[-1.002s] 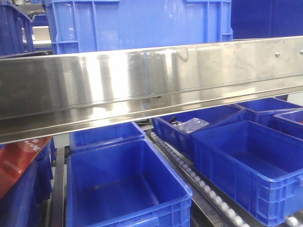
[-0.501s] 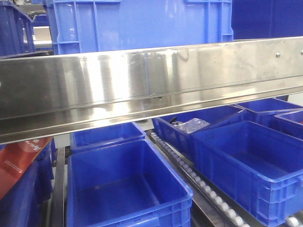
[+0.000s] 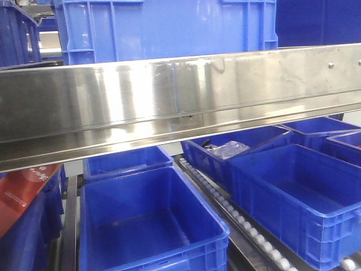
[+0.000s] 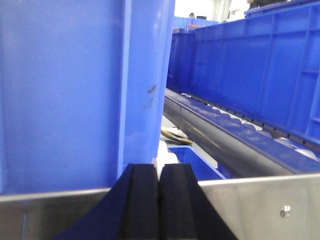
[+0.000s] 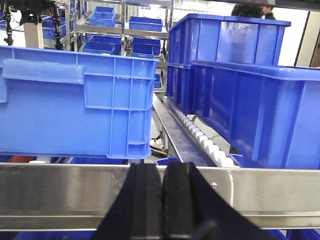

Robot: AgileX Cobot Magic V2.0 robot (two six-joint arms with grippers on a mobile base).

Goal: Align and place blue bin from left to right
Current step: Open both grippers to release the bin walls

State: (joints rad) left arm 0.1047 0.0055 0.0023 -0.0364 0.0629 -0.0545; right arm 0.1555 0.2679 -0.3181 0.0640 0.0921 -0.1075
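From the front view, the blue bin [image 3: 169, 28] stands on the upper level behind a steel rail [image 3: 180, 101], above empty blue crates [image 3: 149, 226] and a roller track [image 3: 248, 231] that neither wrist view shows. The left tool [image 4: 159, 200], pads pressed together on nothing, faces the bin's wall close up. The right tool [image 5: 162, 205], likewise closed and empty, shows the bin's ribbed side left of taller crates [image 5: 250, 85].

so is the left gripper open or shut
Shut: in the left wrist view the left gripper has its two black fingers pressed together, holding nothing.
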